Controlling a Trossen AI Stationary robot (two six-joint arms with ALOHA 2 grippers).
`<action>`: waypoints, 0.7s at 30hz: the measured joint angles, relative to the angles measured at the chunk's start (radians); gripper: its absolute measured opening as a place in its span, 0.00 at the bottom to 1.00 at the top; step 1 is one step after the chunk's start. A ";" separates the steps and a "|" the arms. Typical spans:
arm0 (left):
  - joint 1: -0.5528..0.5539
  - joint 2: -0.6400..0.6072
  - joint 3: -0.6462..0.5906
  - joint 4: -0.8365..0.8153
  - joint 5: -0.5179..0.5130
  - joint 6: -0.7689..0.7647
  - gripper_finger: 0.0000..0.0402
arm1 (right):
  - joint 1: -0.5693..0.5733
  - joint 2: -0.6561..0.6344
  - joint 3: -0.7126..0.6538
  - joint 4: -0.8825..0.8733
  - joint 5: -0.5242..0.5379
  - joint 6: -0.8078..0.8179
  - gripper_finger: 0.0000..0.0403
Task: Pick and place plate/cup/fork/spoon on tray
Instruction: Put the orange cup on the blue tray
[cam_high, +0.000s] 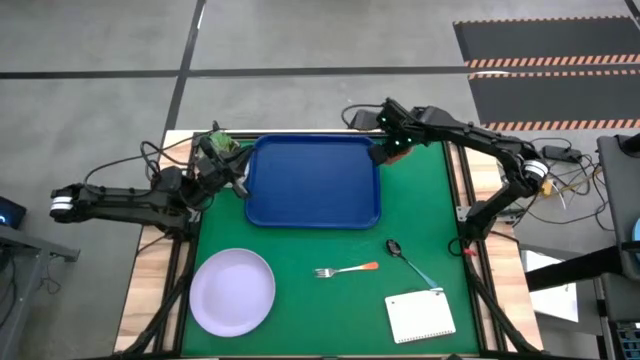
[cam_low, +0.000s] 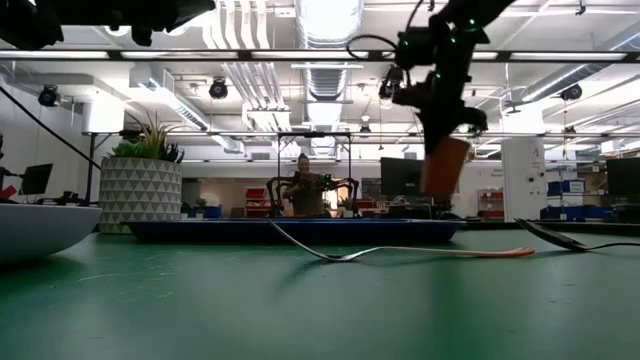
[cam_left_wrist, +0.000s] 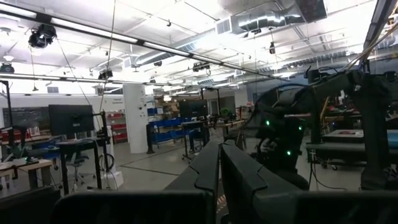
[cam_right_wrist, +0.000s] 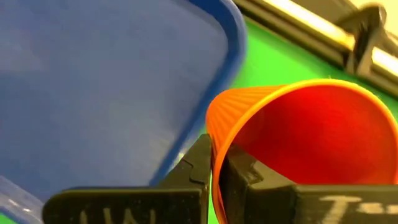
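tray (cam_high: 312, 180): lies at the far middle of the table, long side running left to right; nothing is in it yet, as far as the high view shows.
plate (cam_high: 232, 291): sits on the green mat at the near left, well apart from the tray and from both arms.
cup (cam_right_wrist: 298, 140): pinched by its rim in the right gripper (cam_right_wrist: 214, 163), one finger inside the wall and one outside; in the low view it hangs clear of the table, mouth up.
key relation: the cup hangs just off the tray's far right corner, so the tray lies to the left of the gripper; I judge a short carry leftward over the rim is what placing it calls for.
fork (cam_high: 347, 270): lies near the middle of the mat, long axis left to right, orange handle to the right.
spoon (cam_high: 410, 262): lies just right of the fork, slanting from its bowl at the far end to the handle near the notepad (cam_high: 420, 317).
nearer arm: the right one for fork and spoon, by my reading.
left gripper (cam_left_wrist: 219, 171): clenched on nothing, waiting at the tray's far left corner beside the potted plant (cam_high: 217, 142).
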 joint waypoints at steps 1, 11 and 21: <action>0.000 0.000 0.000 0.001 0.000 0.000 0.00 | 0.010 0.008 0.020 0.000 0.003 -0.004 0.02; 0.000 -0.004 0.000 0.004 -0.001 0.000 0.00 | 0.067 0.185 0.215 -0.069 0.005 -0.126 0.02; 0.000 -0.008 0.000 0.004 -0.003 0.001 0.00 | 0.078 0.346 0.367 -0.089 0.012 -0.233 0.02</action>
